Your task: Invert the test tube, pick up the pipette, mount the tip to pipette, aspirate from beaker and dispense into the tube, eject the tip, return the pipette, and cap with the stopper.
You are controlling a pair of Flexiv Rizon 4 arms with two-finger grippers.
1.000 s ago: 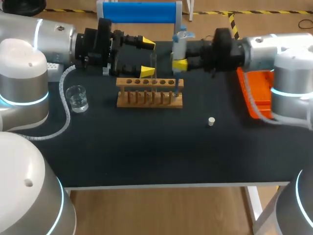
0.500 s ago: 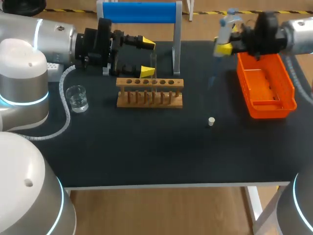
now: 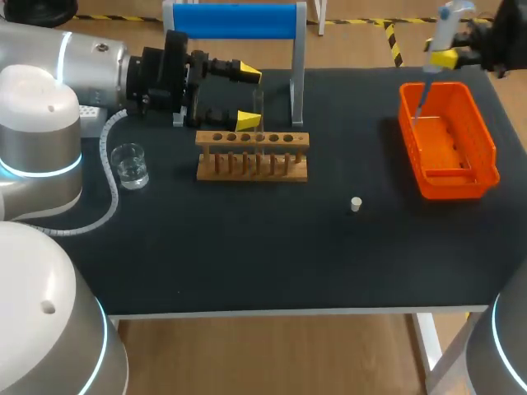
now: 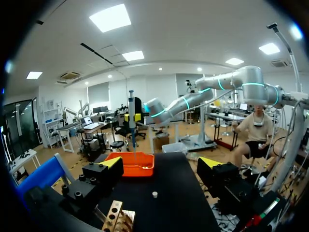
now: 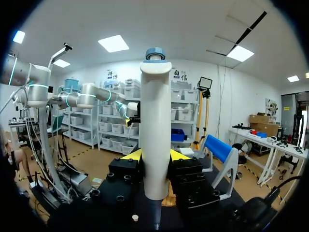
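The black table (image 3: pixel 247 247) is the dial, with twelve at its far edge. The left arm (image 3: pixel 90 66) comes in from ten o'clock, and the left gripper (image 3: pixel 249 97) hangs with its fingers spread wide and holding nothing. The right arm (image 3: pixel 498 41) sits up at one o'clock. The right gripper (image 3: pixel 445 58) is clamped on the pipette (image 3: pixel 440 25), which stands upright with its thin tip hanging over the far end of the orange bin (image 3: pixel 457 186) at two o'clock. A blue-topped stand (image 3: pixel 235 20) is at twelve. In front of it is the wooden rack (image 3: pixel 252 140), where the test tube (image 3: pixel 258 103) stands upright just beside the left gripper's nearer yellow tip. The beaker (image 3: pixel 130 164) rests at nine o'clock of the rack. The small white stopper (image 3: pixel 356 204) lies alone at four o'clock of it.
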